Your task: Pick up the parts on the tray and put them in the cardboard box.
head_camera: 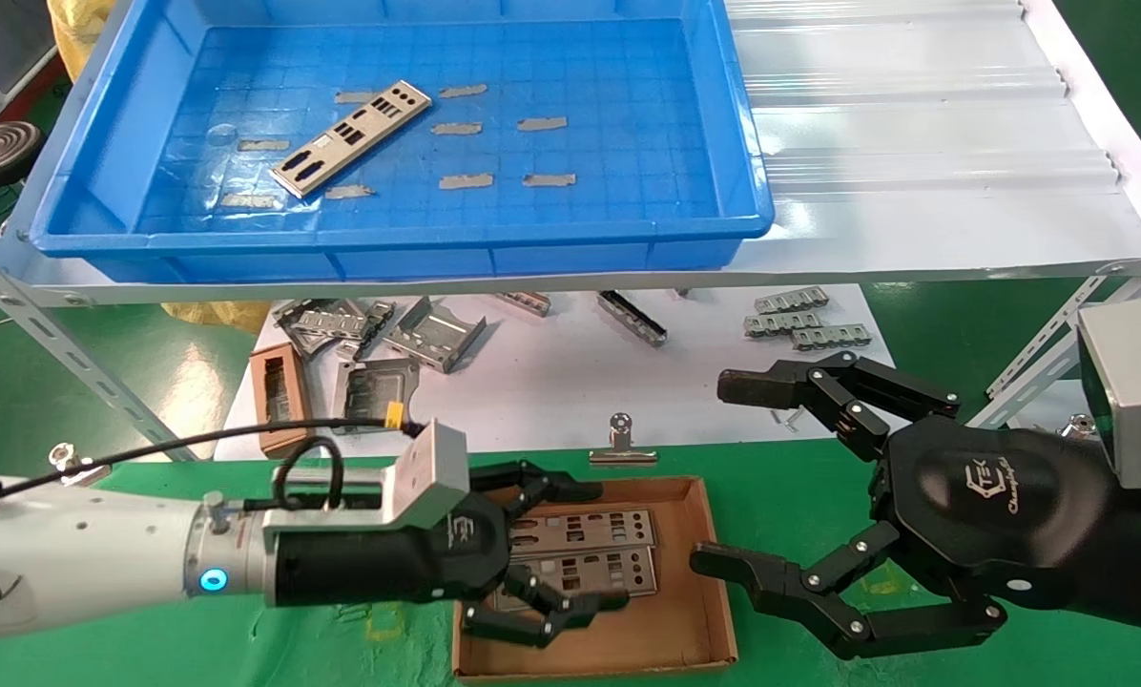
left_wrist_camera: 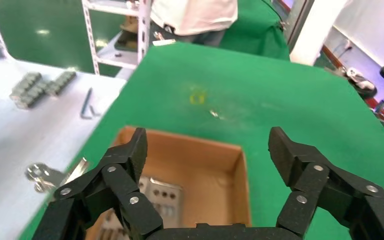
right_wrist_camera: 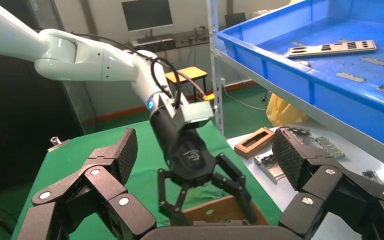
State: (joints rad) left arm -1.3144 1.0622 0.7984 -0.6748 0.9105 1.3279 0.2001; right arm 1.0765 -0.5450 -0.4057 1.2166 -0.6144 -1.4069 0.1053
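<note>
Left claw [head_camera: 570, 553] spread wide, empty, over two parts [head_camera: 585, 551] in cardboard box [head_camera: 694, 630]; right claw [head_camera: 728, 472] wide apart beside it.

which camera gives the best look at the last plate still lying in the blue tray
The head view: it looks straight down on the plate lying diagonally on the tray floor, cutouts plain. The right wrist view catches the plate at a shallow angle, farther off. The left wrist view does not show it.

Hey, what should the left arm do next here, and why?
Probably lift the left end effector straight up out of the cardboard box. It hangs open over two plates lying in the box, holding nothing, while one plate waits in the blue tray.
</note>
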